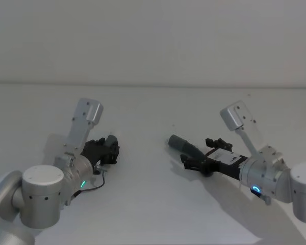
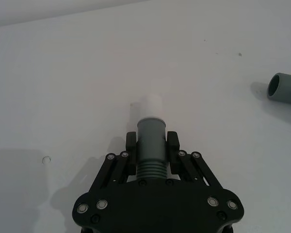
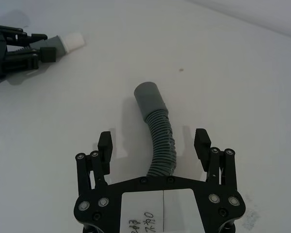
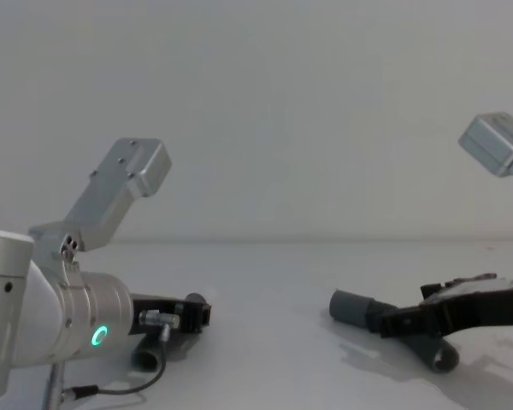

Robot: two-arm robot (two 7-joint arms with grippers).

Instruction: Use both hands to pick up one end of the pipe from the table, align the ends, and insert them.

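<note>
Left tool [image 2: 152, 141] clenched on shorter hose [image 2: 151, 131], right tool [image 3: 153, 140] spread astride longer hose [image 3: 149, 97]

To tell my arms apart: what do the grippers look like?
Both are black linkage grippers on silver wrists. The left gripper has a green ring light and thin black cable at its wrist; the right gripper carries a handwritten white label and a blue ring light.
</note>
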